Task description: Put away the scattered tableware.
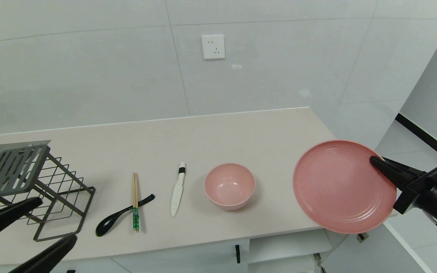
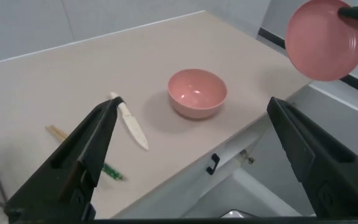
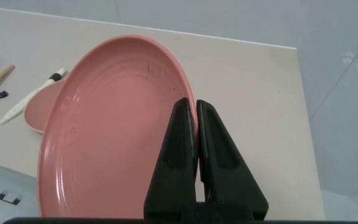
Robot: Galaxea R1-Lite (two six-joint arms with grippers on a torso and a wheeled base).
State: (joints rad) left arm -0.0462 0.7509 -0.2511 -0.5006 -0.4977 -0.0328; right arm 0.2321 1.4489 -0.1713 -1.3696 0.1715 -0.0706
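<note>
The right gripper (image 1: 374,161) had its fingers pinched shut on the rim of the round pink plastic plate (image 1: 336,185). The plate hung tilted in the air at the right front corner of the pale desk (image 1: 203,140), much of it past the edge.

A grip that narrow, on one side of the rim, looked the likeliest thing to fail. A quick swing could let the plate pivot or slip, and from there it would probably drop to the floor, not the desk.

The dark wire dish rack (image 1: 13,167) stood at the far left end. A low carry toward it would cross the pink bowl (image 1: 229,185), the white knife (image 1: 177,191) and the wooden chopsticks (image 1: 135,201) lying across the black spoon (image 1: 112,222). The left gripper (image 1: 57,219) hung with fingers spread wide, just in front of the rack, and might crowd the approach. Bare desk behind that row, toward the wall, offered the freer path.
</note>
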